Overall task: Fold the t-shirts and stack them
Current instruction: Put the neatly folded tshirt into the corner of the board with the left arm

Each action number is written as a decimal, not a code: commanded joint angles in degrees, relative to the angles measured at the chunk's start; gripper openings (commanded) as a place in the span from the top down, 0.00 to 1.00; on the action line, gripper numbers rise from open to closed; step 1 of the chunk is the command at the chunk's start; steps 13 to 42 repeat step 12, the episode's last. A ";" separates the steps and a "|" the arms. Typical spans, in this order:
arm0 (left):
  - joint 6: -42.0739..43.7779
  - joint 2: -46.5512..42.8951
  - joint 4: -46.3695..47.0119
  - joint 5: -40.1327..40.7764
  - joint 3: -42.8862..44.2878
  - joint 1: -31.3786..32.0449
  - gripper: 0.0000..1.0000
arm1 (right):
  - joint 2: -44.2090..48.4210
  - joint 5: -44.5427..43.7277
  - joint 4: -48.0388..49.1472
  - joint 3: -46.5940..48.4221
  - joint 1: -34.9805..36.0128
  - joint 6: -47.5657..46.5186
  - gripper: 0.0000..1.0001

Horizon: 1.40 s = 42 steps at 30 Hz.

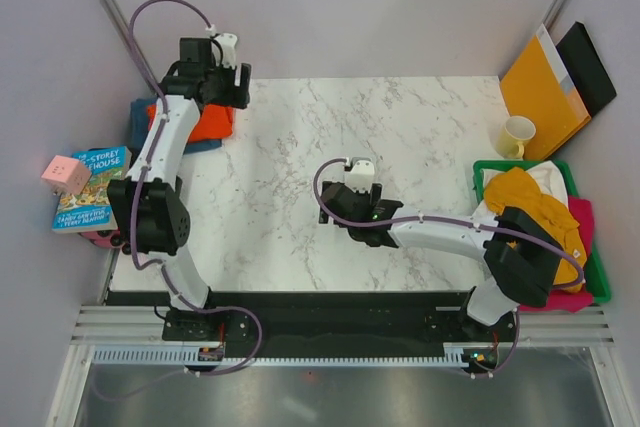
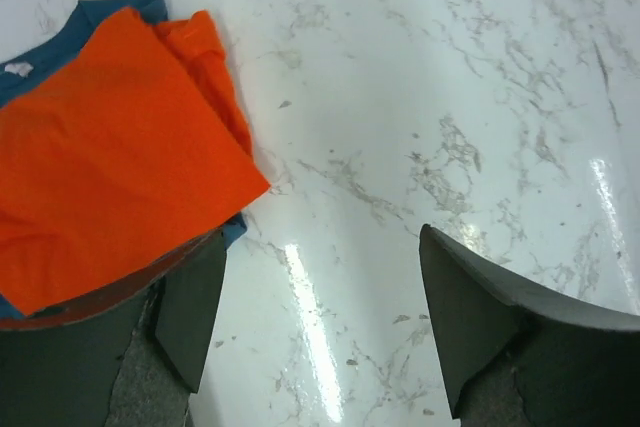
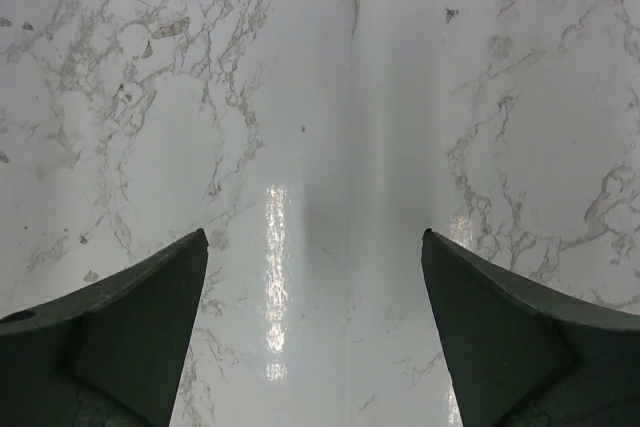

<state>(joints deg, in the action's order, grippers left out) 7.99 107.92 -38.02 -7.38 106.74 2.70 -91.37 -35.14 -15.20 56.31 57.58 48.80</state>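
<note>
Targeting next t-shirts (image 1: 535, 202), being held in green bin (image 1: 598, 277) at right frame edge, nearer the right pincer (image 3: 312, 237); it and left pincer (image 2: 320, 237) are being held released, empty. Folded orange shirt (image 2: 110, 147) is being supported by teal shirt (image 2: 95, 12), upper left.

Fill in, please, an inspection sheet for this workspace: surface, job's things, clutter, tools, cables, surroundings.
Surface: white marble-pattern table, glossy, with light reflections.
Job's things: folded orange-red t-shirt lies on the teal-blue t-shirt at the far left corner; mustard t-shirt, white cloth and pink cloth heaped in the green bin.
Clutter: yellow mug, orange envelope, black folder, book, pink cube.
Tools: left tool open, empty, at the stack's edge; right tool open, empty, over bare marble.
Cables: purple cable along each arm; no snag seen.
Surroundings: plain walls; metal rail at the near edge.
</note>
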 commanded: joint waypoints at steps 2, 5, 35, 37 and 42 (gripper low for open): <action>3.44 -5.87 -0.30 4.65 -12.05 6.61 0.19 | 4.27 -3.80 -2.46 1.34 0.78 1.57 0.05; 4.49 -10.61 -0.39 0.28 -19.16 7.50 0.19 | 4.98 -4.94 -3.86 1.60 1.39 2.09 0.05; 5.90 -27.14 5.68 -9.94 -34.05 7.50 0.12 | 4.98 -7.31 -6.77 4.85 3.85 3.06 0.05; 5.90 -27.14 5.68 -9.94 -34.05 7.50 0.12 | 4.98 -7.31 -6.77 4.85 3.85 3.06 0.05; 5.90 -27.14 5.68 -9.94 -34.05 7.50 0.12 | 4.98 -7.31 -6.77 4.85 3.85 3.06 0.05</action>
